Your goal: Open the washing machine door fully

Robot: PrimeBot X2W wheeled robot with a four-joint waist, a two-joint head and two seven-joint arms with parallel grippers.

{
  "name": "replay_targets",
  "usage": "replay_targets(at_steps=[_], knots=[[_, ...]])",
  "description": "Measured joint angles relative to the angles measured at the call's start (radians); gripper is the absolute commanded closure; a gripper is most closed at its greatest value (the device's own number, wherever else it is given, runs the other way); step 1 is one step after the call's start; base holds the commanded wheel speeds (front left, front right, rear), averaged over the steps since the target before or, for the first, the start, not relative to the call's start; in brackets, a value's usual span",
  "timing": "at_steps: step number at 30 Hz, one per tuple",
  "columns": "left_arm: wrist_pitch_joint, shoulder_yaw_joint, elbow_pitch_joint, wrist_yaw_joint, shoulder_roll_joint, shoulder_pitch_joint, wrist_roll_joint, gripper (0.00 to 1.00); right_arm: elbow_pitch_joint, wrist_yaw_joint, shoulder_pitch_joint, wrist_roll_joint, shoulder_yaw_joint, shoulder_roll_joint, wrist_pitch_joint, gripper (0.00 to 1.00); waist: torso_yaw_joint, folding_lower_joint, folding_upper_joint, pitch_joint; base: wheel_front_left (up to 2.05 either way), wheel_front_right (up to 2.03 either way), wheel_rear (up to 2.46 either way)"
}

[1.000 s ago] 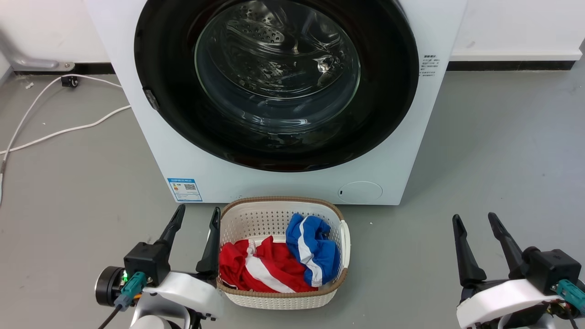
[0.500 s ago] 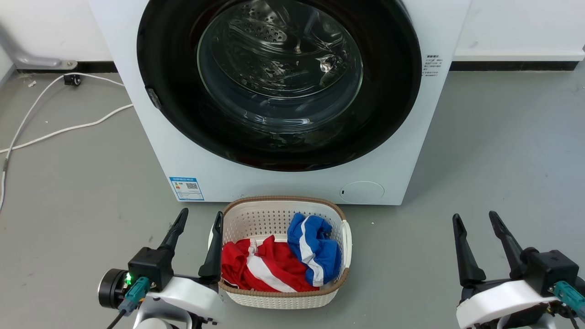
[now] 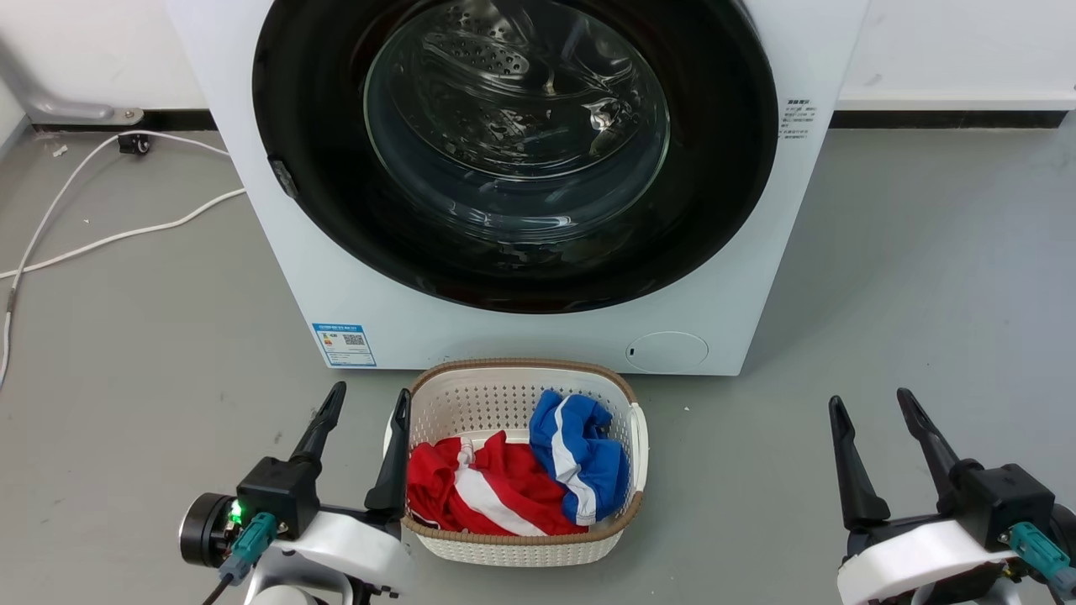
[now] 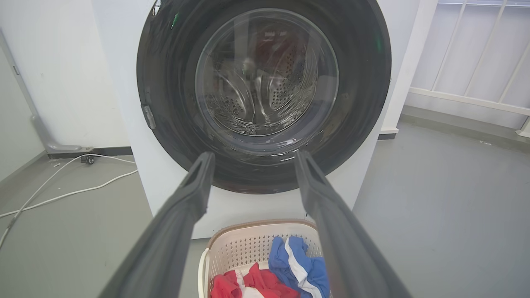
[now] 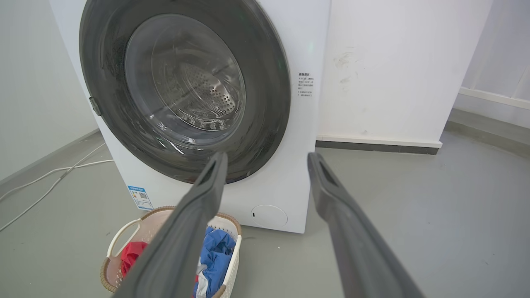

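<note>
- The large round glossy black door point(image 3: 723, 168), with its bulging clear glass bowl, is seen shut flush against the boxy white washing machine point(image 3: 538, 340).
- The left gripper point(image 3: 370, 391) is held with long, dark, tapered fingers spread, just beside a perforated white plastic basket point(image 3: 504, 395) rimmed in woven brown.
- The right gripper point(image 3: 868, 397) is likewise spread, nothing gripped, over smooth grey floor point(image 3: 925, 252).

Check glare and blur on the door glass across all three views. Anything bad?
Head view: sharp, even light; small bright glints on the glass of the washing machine door, top of the door cropped. Left wrist view: hazier, streaky reflections on the glass; left gripper soft up close. Right wrist view: door seen obliquely, black ring washed to grey; right gripper soft too.
</note>
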Motion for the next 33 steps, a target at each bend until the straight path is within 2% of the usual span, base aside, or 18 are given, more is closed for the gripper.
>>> replay_targets(at_steps=[17, 18, 19, 20, 27, 29, 31, 32, 33], knots=[[-0.002, 0.030, 0.028, -0.028, -0.021, 0.000, -0.011, 0.00, 0.024, 0.000, -0.001, 0.025, -0.002, 0.000, -0.011, 0.00, -0.001, 0.0000, 0.0000, 0.003, 0.00, 0.00, 0.00], [-0.002, 0.032, 0.029, -0.029, -0.022, 0.000, -0.011, 0.00, 0.026, 0.000, -0.001, 0.031, -0.003, 0.000, -0.011, 0.50, -0.001, 0.0000, 0.0000, 0.003, 0.00, 0.00, 0.00], [-0.002, 0.033, 0.030, -0.029, -0.022, 0.000, -0.011, 0.00, 0.028, 0.000, -0.001, 0.032, -0.003, 0.000, -0.011, 0.95, -0.001, 0.0000, 0.0000, 0.003, 0.00, 0.00, 0.00], [-0.002, 0.035, 0.031, -0.031, -0.023, 0.000, -0.011, 0.00, 0.029, 0.000, -0.001, 0.035, -0.003, 0.000, -0.011, 1.00, -0.001, 0.0000, 0.0000, 0.003, 0.00, 0.00, 0.00], [-0.002, 0.046, 0.034, -0.032, -0.025, 0.000, -0.009, 0.00, 0.041, 0.000, -0.004, 0.053, -0.002, 0.000, -0.007, 1.00, -0.003, 0.0000, 0.0001, 0.005, 0.00, 0.00, 0.00], [-0.002, 0.050, 0.034, -0.033, -0.026, 0.000, -0.008, 0.00, 0.050, 0.000, -0.004, 0.108, -0.005, 0.000, 0.002, 1.00, -0.004, 0.0000, 0.0000, 0.006, 0.00, 0.00, 0.00], [-0.002, 0.055, 0.034, -0.033, -0.027, 0.000, -0.007, 0.00, 0.061, 0.000, -0.005, 0.217, -0.011, 0.000, 0.009, 1.00, -0.006, 0.0000, 0.0000, 0.006, 0.00, 0.00, 0.00], [-0.002, 0.061, 0.034, -0.033, -0.029, 0.000, -0.007, 0.00, 0.069, 0.000, -0.007, 0.333, -0.015, 0.000, 0.019, 1.00, -0.009, 0.0000, 0.0000, 0.006, 0.00, 0.00, 0.00], [-0.002, 0.061, 0.034, -0.033, -0.029, 0.000, -0.007, 0.00, 0.069, 0.000, -0.007, 0.333, -0.015, 0.000, 0.019, 1.00, -0.009, 0.0000, 0.0000, 0.006, 0.00, 0.00, 0.00]])
